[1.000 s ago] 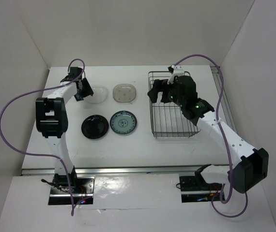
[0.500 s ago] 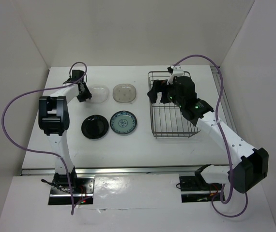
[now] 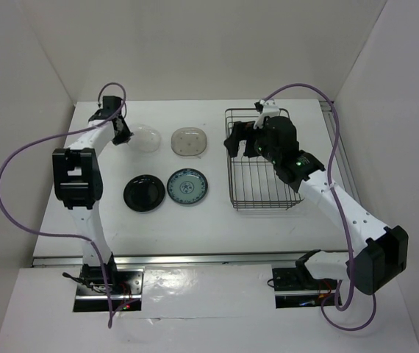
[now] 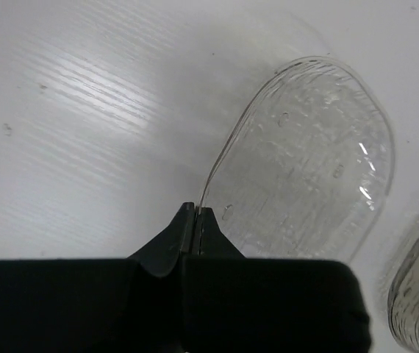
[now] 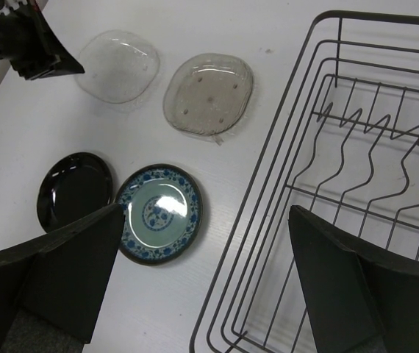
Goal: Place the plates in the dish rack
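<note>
The left end effector [image 4: 197, 212] pinches the thin rim of the clear plate [image 4: 305, 169] between its black fingers. The plate is rippled, bubbly glass, a rounded square, at 10 o'clock on the matte white counter [image 3: 195, 228]. Just beside it, toward 12, lies the beige plate [image 3: 190, 141], speckled and also a rounded square. The black plate [image 3: 144, 193], glossy and round, sits at 8 o'clock, with the round patterned blue plate [image 3: 188, 186] just beside it at 7. The rack [image 3: 264, 184], dark wire with kinked upright dividers, fills the 3 o'clock side. A bare strip of counter separates it from the plates. The right end effector [image 5: 206, 220] is spread wide above the rack's left rim, holding nothing.
</note>
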